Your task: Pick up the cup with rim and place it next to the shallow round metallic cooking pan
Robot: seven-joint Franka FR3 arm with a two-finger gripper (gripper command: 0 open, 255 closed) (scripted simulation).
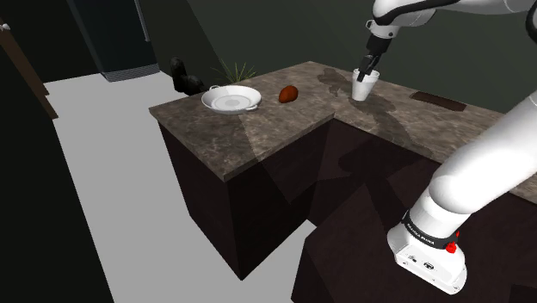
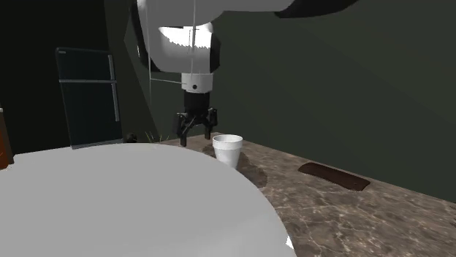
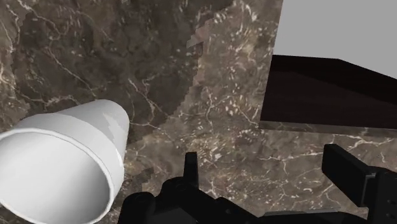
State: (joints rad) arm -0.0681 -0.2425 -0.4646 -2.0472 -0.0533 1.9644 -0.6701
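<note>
Cup (image 1: 364, 86) (image 2: 227, 150) (image 3: 60, 167): white and plain, narrowing toward its base, with a band under the wide rim. It stands upright, mouth up, on the table near the inner corner of the L-shaped top.
End effector (image 1: 367, 73) (image 2: 196, 139) (image 3: 261, 159): black, pointing down. In the shoulder view it hangs just over the cup's rim. In the second exterior view its tips hang just beside the cup, on that view's left.
Grip: the fingers (image 3: 347, 170) are spread wide with bare table between them. The cup lies outside the gap, just beside one finger and untouched. Nothing is held.
Pan (image 1: 231, 99): shallow, round and pale grey-white, with small side handles. It sits on the table's other wing, toward the shoulder view's left, well apart from the cup.
Brown lump (image 1: 288, 94): rounded and reddish, on the table between pan and cup, nearer the pan.
Dark strip (image 1: 439, 101) (image 2: 334, 177): a flat rectangle lying on the table, apart from the cup, on the shoulder view's right.
Table (image 1: 284, 129): brown marbled top with pale veins, on dark cabinets.
Plant (image 1: 237, 71): thin green blades behind the pan.
Black object (image 1: 183, 77): beside the plant, too dim to identify.
Fridge (image 2: 88, 95): dark, two doors, on the second exterior view's left.
Floor (image 1: 103, 189): plain grey.
Arm (image 1: 482, 163): white, rising from the stand (image 1: 428, 254) at the shoulder view's lower right and reaching over to the cup.
</note>
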